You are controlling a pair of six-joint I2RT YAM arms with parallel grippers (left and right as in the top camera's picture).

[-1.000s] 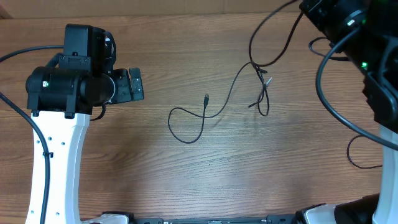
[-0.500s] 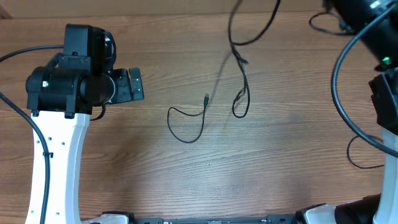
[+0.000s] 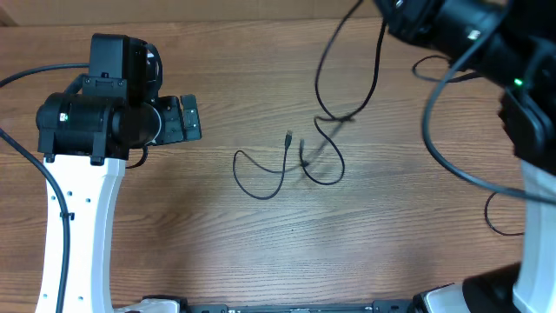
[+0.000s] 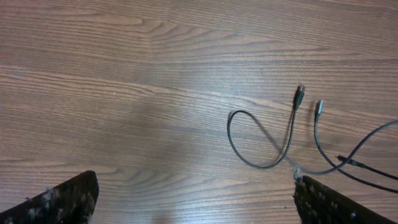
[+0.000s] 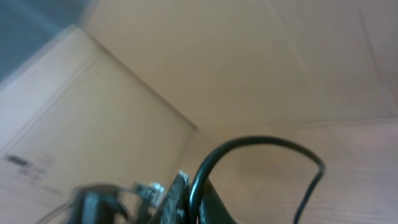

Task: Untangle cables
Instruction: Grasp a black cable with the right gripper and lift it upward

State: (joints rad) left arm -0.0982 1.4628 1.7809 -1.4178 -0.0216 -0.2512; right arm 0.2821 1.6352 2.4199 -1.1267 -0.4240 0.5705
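The left arm (image 3: 95,122) had black housings, a white link (image 3: 82,226) and pale-flecked black fingers (image 4: 62,199) on its left end effector (image 3: 186,119); the right arm (image 3: 486,43) was black with a green light (image 3: 519,83) and thick wires (image 3: 439,148).

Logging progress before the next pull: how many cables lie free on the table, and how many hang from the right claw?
Free cable on the table: 1
Hanging cables from right claw: 2, apparently
Total: 3
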